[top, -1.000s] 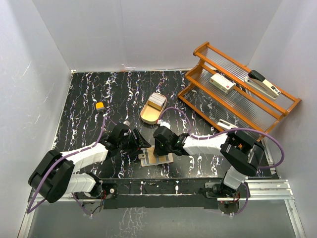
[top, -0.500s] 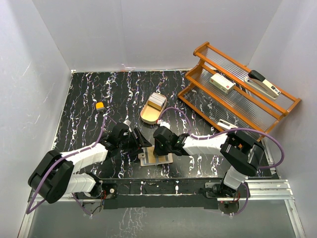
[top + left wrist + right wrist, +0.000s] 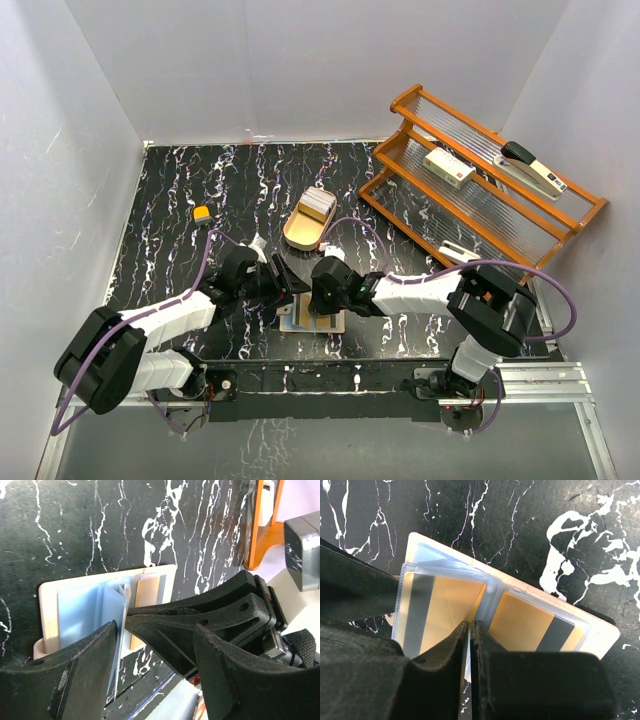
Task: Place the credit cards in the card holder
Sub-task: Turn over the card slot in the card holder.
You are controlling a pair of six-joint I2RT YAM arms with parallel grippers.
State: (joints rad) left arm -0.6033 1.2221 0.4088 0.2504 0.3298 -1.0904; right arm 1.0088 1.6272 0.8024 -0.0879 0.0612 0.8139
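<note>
The card holder (image 3: 312, 320) lies open on the black table near the front edge, with clear sleeves inside. In the right wrist view the holder (image 3: 600, 630) has two gold cards with dark stripes in its sleeves (image 3: 442, 602). My right gripper (image 3: 471, 626) is nearly shut with no card between its fingertips, its tip at the holder's fold. In the top view this gripper (image 3: 318, 304) is right over the holder. My left gripper (image 3: 155, 630) is open at the holder's left side (image 3: 75, 612), with a clear sleeve leaf standing against its left finger (image 3: 95, 655). More credit cards (image 3: 317, 205) are stacked in the tray.
A gold oval tray (image 3: 297, 235) sits behind the holder. An orange wooden rack (image 3: 480, 200) at the right holds a white box with a red mark (image 3: 448, 167) and a stapler (image 3: 533, 168). A small yellow object (image 3: 202, 213) lies at the left.
The left gripper has risen a little at the holder. The right gripper has stayed low over it, and a pale blue sleeve now shows at the holder's left.
</note>
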